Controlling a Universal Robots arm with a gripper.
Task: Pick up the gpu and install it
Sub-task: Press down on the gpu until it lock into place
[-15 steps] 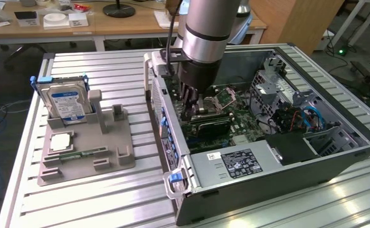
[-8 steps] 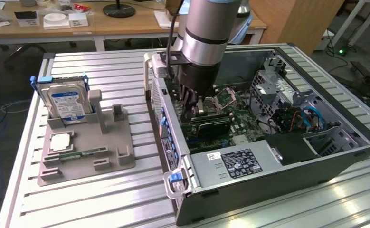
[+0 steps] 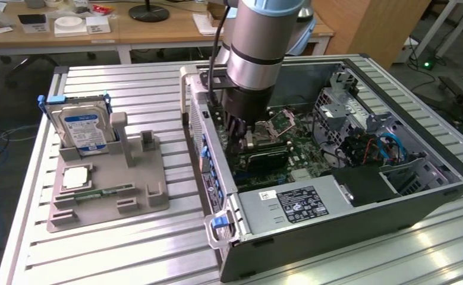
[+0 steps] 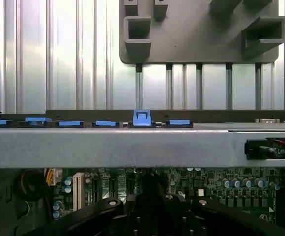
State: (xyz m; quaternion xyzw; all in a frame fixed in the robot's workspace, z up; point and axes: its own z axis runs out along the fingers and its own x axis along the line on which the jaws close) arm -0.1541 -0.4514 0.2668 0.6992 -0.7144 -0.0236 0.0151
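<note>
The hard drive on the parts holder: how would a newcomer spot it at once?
Start at the grey plastic parts holder on the ribbed aluminium table, at the exterior view's left of the open black computer case. At its far end stands the silver hard drive with a blue label, upright in a blue-edged carrier, unlike the flat square silver processor chip and narrow green memory stick.

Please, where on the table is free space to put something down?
The bare slats of the table in front of the grey holder, and the strip behind the hard drive, are free. Inside the computer case it is crowded around the gripper.
</note>
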